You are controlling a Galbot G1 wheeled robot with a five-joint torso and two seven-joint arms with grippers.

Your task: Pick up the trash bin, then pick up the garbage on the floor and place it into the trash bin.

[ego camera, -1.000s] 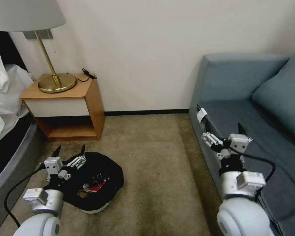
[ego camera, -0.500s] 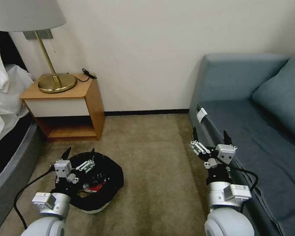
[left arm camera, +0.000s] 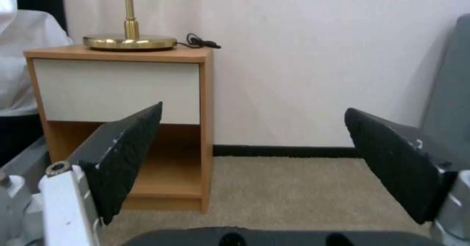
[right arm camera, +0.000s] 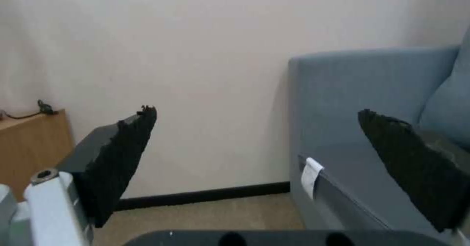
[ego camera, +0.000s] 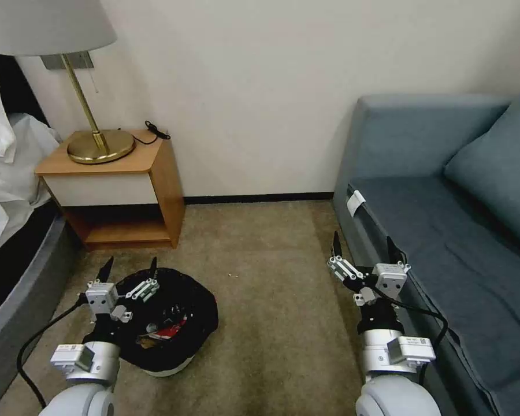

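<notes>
Beige carpet (ego camera: 271, 300) carries the trash bin (ego camera: 173, 323) and wooden nightstand (ego camera: 121, 185)

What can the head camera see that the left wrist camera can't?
Head view alone: the trash bin on the carpet with litter inside, the lampshade, the sofa seat, and the open right gripper beside the sofa. Left wrist view alone: a close look at the left gripper's black finger pads, spread wide. Both share the nightstand, the brass lamp base, the wall and the carpet.

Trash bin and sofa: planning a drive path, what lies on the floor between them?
In the head view, bare carpet separates the trash bin from the sofa; the right gripper hangs beside the sofa.
</notes>
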